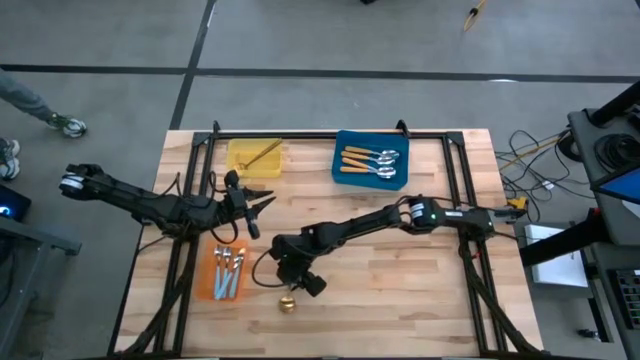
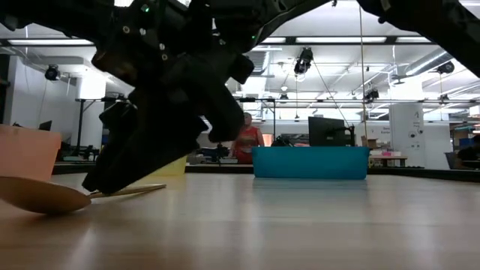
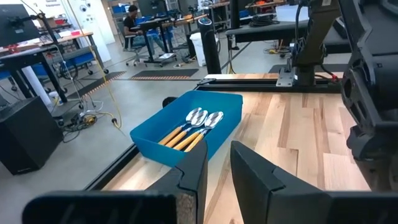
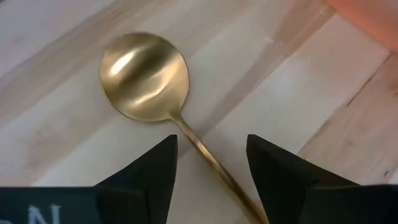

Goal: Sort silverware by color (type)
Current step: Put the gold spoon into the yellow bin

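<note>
Straddling the gold spoon [image 4: 144, 78] handle, the right gripper [image 4: 208, 171] stands spread; no legible writing.

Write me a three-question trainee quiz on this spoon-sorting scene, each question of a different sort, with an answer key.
1. True or false: the right gripper stands open with the gold spoon lying between its fingers on the table.
2. Multiple choice: the spoons in the blue tray have A) light-blue handles, B) orange handles, C) all-gold bodies.
3. Fill in: the light-blue-handled spoons lie in the ___ tray.

Key
1. True. In the right wrist view the handle runs through the gap and neither finger visibly touches it.
2. B. The left wrist view shows silver bowls on orange handles.
3. Orange. That tray sits near the left gripper, which hovers idle beside the yellow tray.
</note>
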`<act>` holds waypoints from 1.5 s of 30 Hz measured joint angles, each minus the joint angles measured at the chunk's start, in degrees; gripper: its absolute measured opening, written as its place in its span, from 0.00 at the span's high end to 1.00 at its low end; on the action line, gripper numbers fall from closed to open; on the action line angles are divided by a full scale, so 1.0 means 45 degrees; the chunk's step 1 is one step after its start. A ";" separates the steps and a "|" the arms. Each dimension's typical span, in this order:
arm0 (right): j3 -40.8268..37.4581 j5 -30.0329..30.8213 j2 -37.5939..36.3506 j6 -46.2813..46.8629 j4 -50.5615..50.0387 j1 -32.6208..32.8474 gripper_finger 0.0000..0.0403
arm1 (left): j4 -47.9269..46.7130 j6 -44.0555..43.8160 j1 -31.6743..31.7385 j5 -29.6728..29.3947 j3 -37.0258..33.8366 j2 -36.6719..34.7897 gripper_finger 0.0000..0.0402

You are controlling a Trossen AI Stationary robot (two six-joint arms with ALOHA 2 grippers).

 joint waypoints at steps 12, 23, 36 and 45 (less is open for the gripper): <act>-0.0097 0.0286 0.0315 -0.0692 0.0072 -0.0077 0.60 | 0.0048 -0.0004 0.0000 0.0005 -0.0003 -0.0005 0.87; -0.0137 0.0572 0.0388 -0.0937 0.0057 -0.0083 0.81 | 0.0044 -0.0208 0.0000 0.0005 -0.0003 -0.0005 0.87; -0.0173 0.0734 0.0165 -0.0806 -0.0140 -0.0083 0.96 | 0.0040 -0.0335 0.0000 0.0005 -0.0003 -0.0005 0.87; -0.0238 0.0928 -0.0607 -0.0742 -0.1308 -0.0097 0.97 | 0.0042 -0.0338 -0.0003 0.0003 -0.0003 -0.0005 0.87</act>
